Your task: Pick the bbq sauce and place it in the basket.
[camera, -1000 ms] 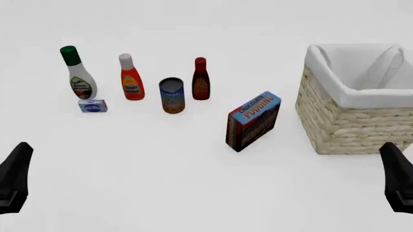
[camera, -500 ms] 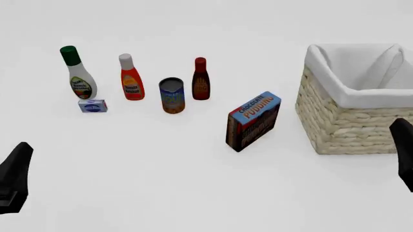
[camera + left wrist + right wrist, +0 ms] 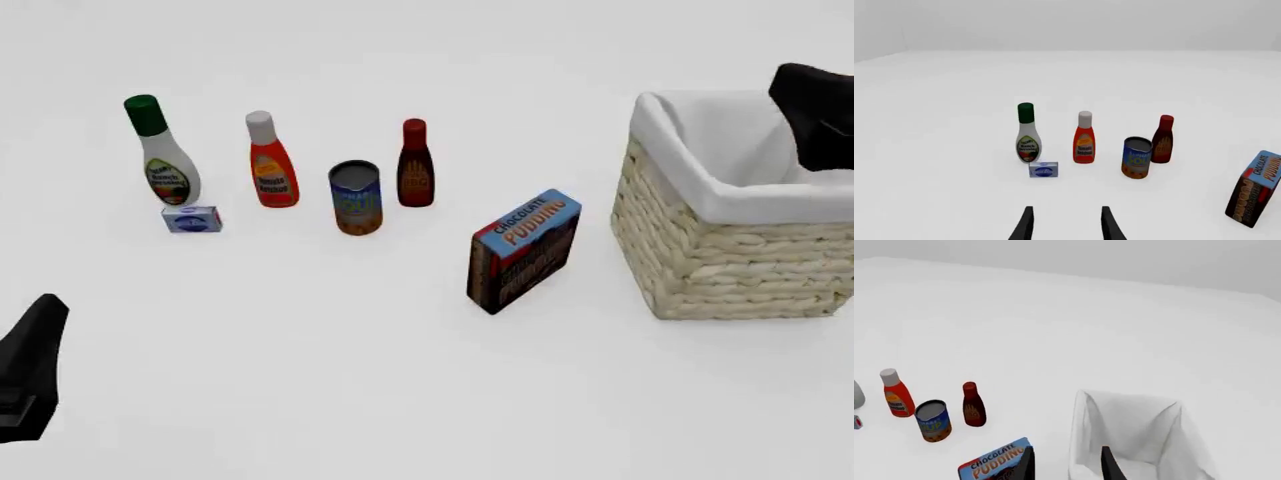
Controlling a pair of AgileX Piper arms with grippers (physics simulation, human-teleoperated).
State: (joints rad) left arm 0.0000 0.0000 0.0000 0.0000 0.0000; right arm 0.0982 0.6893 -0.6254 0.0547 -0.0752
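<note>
At the right edge of the front view, my right claw (image 3: 817, 115) had risen from the lower corner to above the basket (image 3: 721, 255), fingers parted and empty, so no pick had begun. The bbq sauce (image 3: 415, 165) stood upright, well left of it, beside the can (image 3: 355, 198).

Three bottles (image 3: 271, 160), can (image 3: 355, 197), pudding box (image 3: 523, 250) (tiny blue packet (image 3: 192, 219) too).

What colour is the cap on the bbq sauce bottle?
Red; the bbq sauce cap shows best in the front view.
</note>
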